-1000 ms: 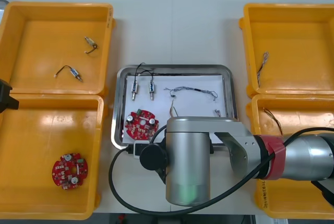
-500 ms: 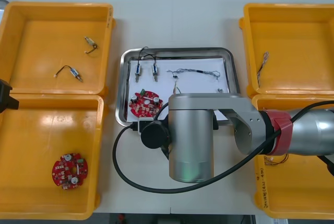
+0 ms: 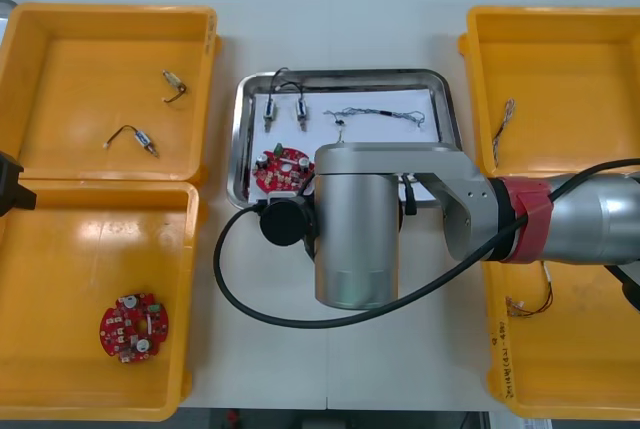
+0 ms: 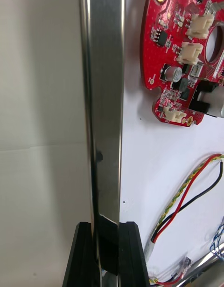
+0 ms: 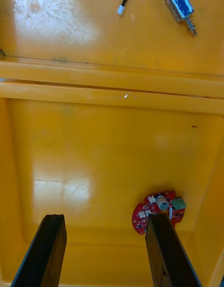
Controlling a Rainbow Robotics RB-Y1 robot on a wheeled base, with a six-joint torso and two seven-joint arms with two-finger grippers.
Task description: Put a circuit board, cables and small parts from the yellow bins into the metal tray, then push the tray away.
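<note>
The front camera sits above the arms and looks steeply down on the desk (image 3: pixel 330 29), taking in the bins (image 3: pixel 110 49) at both sides and the tray (image 3: pixel 350 76) between them. The right wrist camera rides very near the tray's rim, looking along it past the right tool (image 4: pixel 106 231) to a board (image 4: pixel 182 58) and cables (image 4: pixel 186 203) inside. The front view shares that board, at the tray's near left. The left wrist camera hangs higher over the left bins, facing down past the left tool (image 5: pixel 105 219) at a second board (image 5: pixel 158 210), which the front view shows near left.
</note>
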